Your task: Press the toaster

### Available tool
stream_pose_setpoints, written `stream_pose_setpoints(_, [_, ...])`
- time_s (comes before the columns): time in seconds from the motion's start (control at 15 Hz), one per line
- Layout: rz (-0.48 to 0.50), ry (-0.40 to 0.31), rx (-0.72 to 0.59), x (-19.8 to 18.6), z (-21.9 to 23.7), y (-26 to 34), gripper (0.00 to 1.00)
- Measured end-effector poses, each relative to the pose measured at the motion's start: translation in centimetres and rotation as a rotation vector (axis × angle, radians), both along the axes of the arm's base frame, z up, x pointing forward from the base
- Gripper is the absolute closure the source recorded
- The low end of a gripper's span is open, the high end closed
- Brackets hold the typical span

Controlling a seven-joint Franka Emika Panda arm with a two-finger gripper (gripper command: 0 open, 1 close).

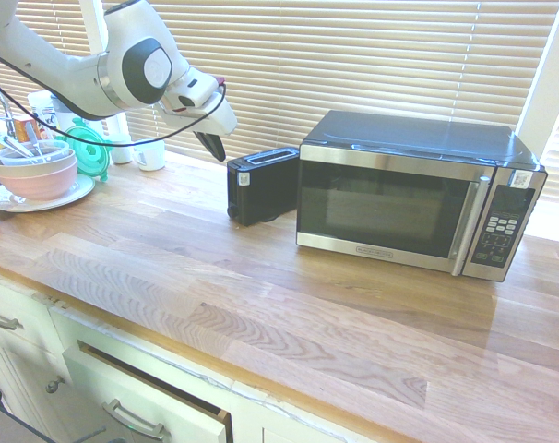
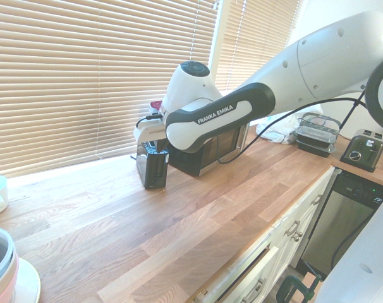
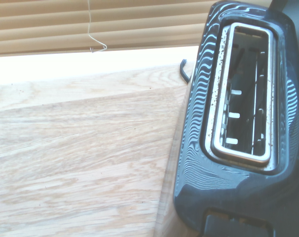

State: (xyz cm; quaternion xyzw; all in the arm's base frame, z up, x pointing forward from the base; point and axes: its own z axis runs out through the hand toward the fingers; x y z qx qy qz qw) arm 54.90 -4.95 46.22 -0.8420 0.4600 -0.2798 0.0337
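The toaster (image 1: 261,185) stands on the bench (image 1: 261,305), just beside the microwave (image 1: 418,194) at its nine o'clock. The claw (image 1: 211,145) hangs above the bench at the toaster's ten o'clock. Stacked bowls (image 1: 35,171) sit on a plate (image 1: 40,197), well apart at nine o'clock.

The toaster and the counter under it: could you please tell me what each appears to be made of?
The toaster looks like black plastic with a smooth, slightly glossy shell that catches window light; its slot rim appears to be brushed metal. The counter looks like sealed wood, with visible grain and joined planks.
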Motion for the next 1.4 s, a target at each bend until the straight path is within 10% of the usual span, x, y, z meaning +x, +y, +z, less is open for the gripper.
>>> stream_pose_setpoints(1.4, [0.009, 0.056, 0.024, 2.0, -2.5, -2.8, 1.00])
